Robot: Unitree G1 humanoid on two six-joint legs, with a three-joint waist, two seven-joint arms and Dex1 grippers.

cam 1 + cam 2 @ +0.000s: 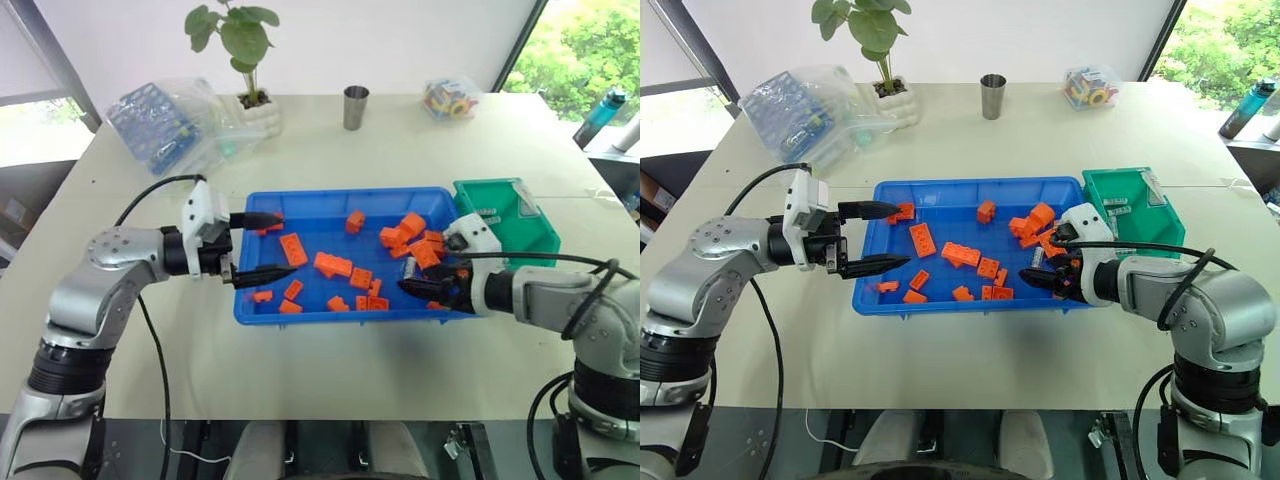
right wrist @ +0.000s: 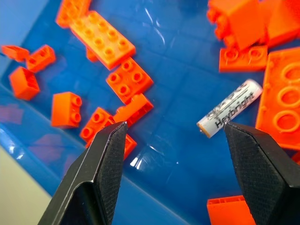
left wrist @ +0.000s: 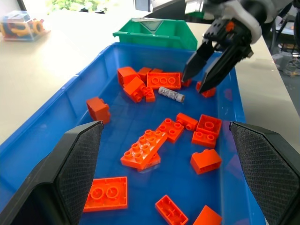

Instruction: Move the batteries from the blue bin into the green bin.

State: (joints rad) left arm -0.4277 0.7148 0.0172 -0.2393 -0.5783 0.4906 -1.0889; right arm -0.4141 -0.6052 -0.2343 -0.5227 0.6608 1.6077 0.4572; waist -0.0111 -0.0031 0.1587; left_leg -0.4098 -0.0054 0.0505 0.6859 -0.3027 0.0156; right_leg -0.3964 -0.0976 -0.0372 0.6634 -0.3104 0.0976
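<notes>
I see a pale cream rectangular bench (image 1: 330,150) before a white wall (image 1: 400,40), with daylit windows (image 1: 580,40) either side.

In the green bin (image 1: 520,215) a few small grey items lie against the back wall, too small to tell as batteries. The right gripper (image 1: 425,288) covers the bricks at the blue bin's (image 1: 330,196) right front corner. The water bottle (image 1: 600,115) is near the picture's right edge.

Potted plant (image 1: 245,60), steel cup (image 1: 355,107), bagged blue rack (image 1: 155,125) along the table's (image 1: 330,370) far side; scattered orange bricks (image 1: 333,265).
</notes>
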